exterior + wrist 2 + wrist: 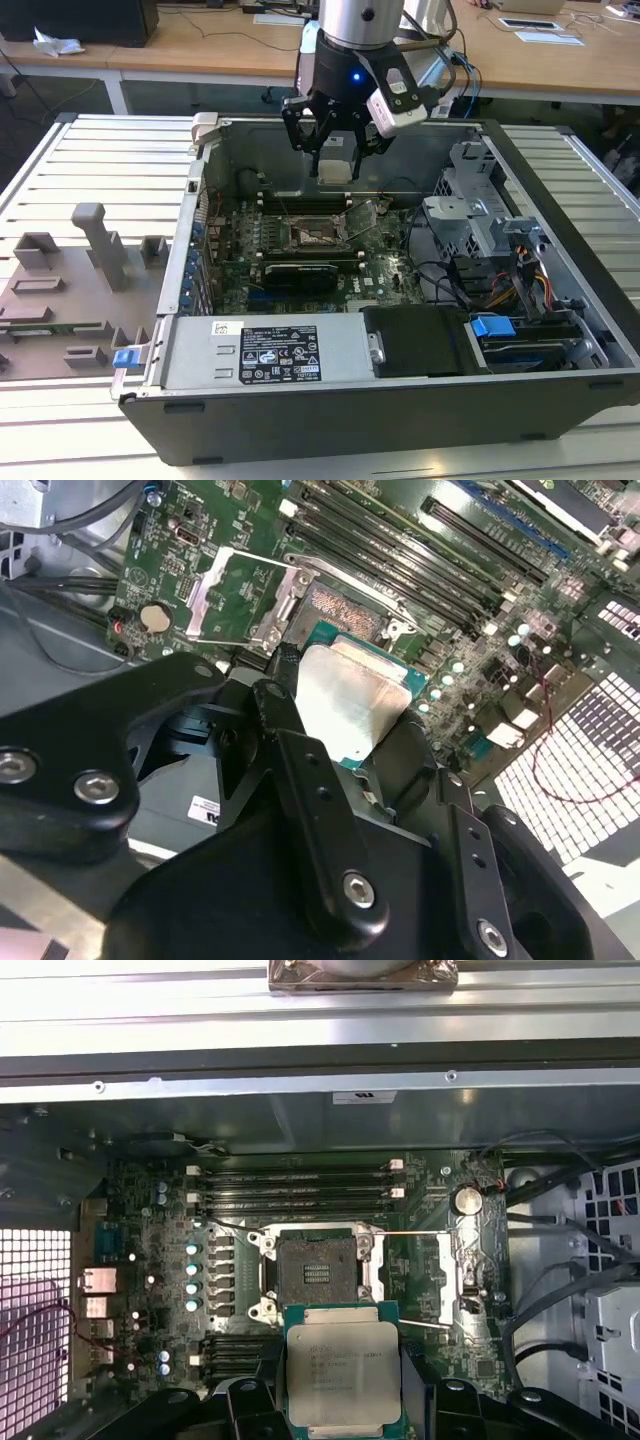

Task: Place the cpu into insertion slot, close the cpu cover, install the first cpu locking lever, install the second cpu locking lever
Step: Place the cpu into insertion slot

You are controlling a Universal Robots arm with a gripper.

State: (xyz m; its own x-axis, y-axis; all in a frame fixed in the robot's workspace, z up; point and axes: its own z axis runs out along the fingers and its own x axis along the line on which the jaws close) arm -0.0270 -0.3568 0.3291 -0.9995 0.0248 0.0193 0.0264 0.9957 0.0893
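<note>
Inside the open computer case (330, 420), above the motherboard (392, 272), the gripper (336, 172) is gripping the cpu (343, 1370) by its edges, fingers closed on it, clear of the board. The insertion slot (318, 1271) is lying uncovered near the board's middle, the cpu cover (457, 1276) swung open beside it.

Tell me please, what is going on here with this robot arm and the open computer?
The arm's gripper holds the cpu between its fingers, above the motherboard inside the open computer case. The cpu is not in the insertion slot yet: the slot lies bare, and the cpu cover is swung open beside it.
</note>
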